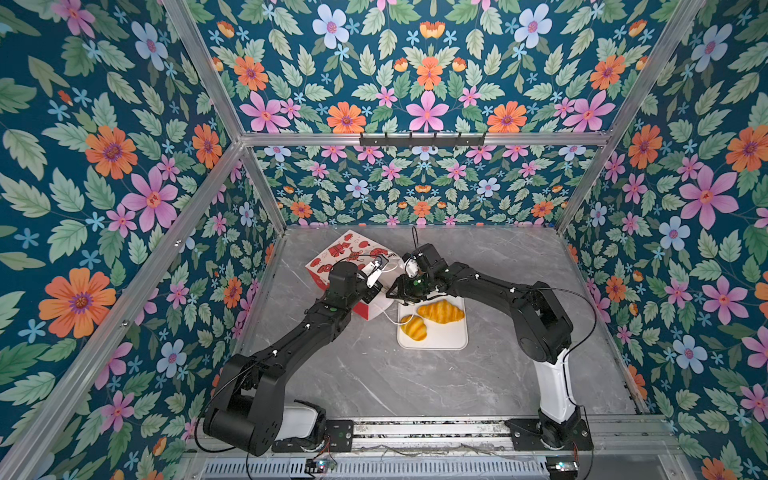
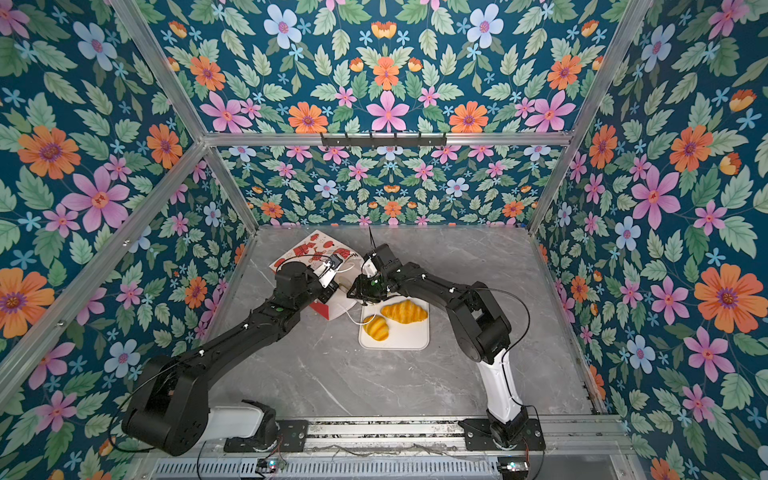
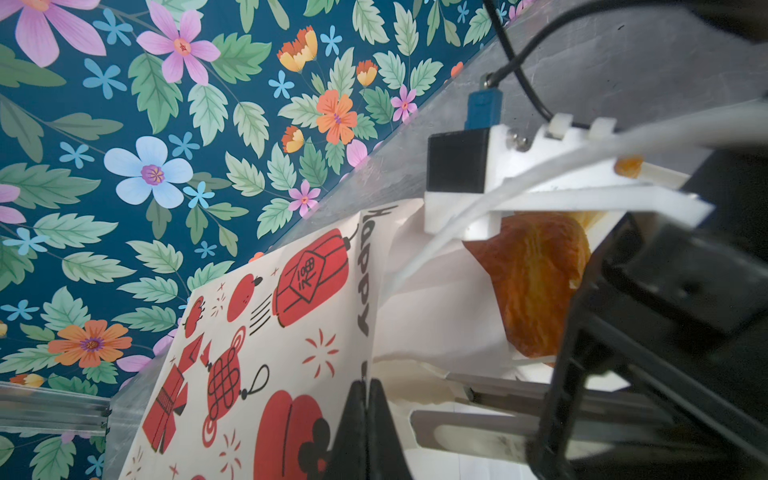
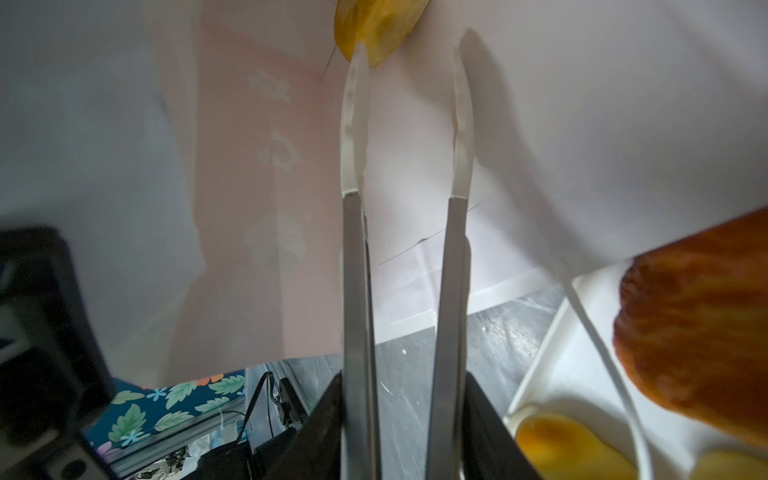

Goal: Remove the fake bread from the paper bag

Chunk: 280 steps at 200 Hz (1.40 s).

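The paper bag (image 1: 353, 253) lies on its side at 11 o'clock on the grey table (image 1: 415, 386). Its open mouth is turned toward 4 o'clock, where the white tray (image 1: 440, 343) sits just beside it. The left gripper (image 3: 366, 395) is pressed fully together on the printed rim of the bag's mouth, pinching the paper between its 2 black jaws. The right gripper (image 4: 409, 50) reaches deep inside the bag from the 4 o'clock side. Its 2 long pale fingers (image 4: 355, 116) stand a little apart with nothing held between them, only white lining behind. Beyond those tips, at the far end of the bag, a yellow pastry (image 4: 374, 20) shows; 1 fingertip overlaps its edge, and I cannot tell whether it touches. On the tray a croissant (image 1: 440, 311) lies toward 1 o'clock and a ridged bun (image 1: 413, 328) toward 8 o'clock, close together. A browner flaky puff (image 3: 536, 286) sits by the bag's mouth, hidden under the right arm in both top views. A white cord handle (image 1: 390, 319) trails from the bag toward the tray's rim.
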Tool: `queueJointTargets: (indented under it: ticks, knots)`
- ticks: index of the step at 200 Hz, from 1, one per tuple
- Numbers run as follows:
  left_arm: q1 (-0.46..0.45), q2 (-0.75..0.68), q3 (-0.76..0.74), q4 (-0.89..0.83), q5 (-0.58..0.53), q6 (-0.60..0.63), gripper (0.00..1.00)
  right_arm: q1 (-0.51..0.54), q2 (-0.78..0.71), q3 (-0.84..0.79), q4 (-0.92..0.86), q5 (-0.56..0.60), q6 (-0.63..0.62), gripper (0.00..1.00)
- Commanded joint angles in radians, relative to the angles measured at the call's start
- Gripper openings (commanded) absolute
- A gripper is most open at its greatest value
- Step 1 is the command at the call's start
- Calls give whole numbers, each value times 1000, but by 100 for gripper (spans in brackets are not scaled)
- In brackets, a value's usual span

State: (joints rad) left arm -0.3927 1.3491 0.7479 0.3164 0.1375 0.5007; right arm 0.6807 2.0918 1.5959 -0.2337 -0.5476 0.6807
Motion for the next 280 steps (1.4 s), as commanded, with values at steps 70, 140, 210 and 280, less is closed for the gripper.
queueJointTargets:
  ticks: [70, 140, 210, 280]
  knots:
    - [4, -5, -24, 88, -47, 10, 0, 1, 11, 12, 93, -29, 85, 42]
    - [8, -19, -33, 91, -53, 11, 0, 2, 35, 41, 113, -23, 102, 43]
    - [7, -20, -35, 91, -45, 7, 0, 2, 62, 72, 140, -41, 129, 42]
    - [8, -15, -36, 97, -67, 9, 0, 8, 24, -29, 256, -52, 182, 41]
